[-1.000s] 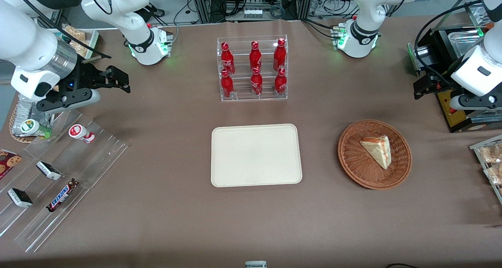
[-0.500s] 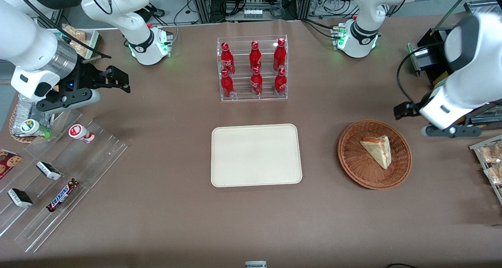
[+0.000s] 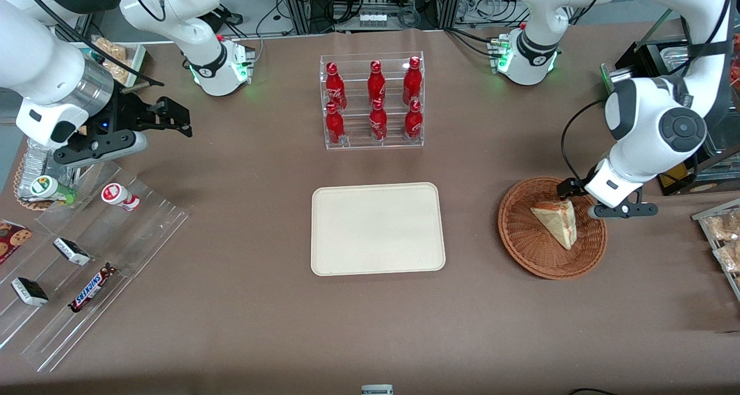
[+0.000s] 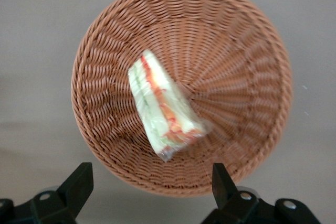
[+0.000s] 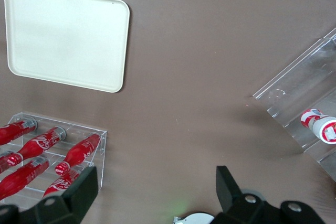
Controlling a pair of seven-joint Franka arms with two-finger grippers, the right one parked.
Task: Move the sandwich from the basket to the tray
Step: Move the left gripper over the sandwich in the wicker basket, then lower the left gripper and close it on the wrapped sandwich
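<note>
You had the brown tabletop [image 3: 231, 325] spread under everything, and on it the tray [image 3: 378, 229] lay flat, a cream-beige rectangle with rounded corners and a low raised rim, nothing resting on it. Toward the working arm's end of the tabletop sat the basket [image 3: 520, 233], round and shallow, woven from reddish-brown wicker, well apart from the tray. Farther from the front camera than the tray stood a clear rack of red bottles [image 3: 373, 101].

Your sandwich [image 3: 556, 222] lay inside the basket, roughly at its middle: a small triangular wedge of pale bread, and the wrist view showed its cut edge [image 4: 168, 114] striped with red-orange and green filling, with a clear wrapping loose around it.

Your tool [image 4: 149, 184] hung above the basket's rim on the side farther from the front camera, its two dark fingers [image 4: 77, 186] spread wide apart, holding nothing and not touching the sandwich.
</note>
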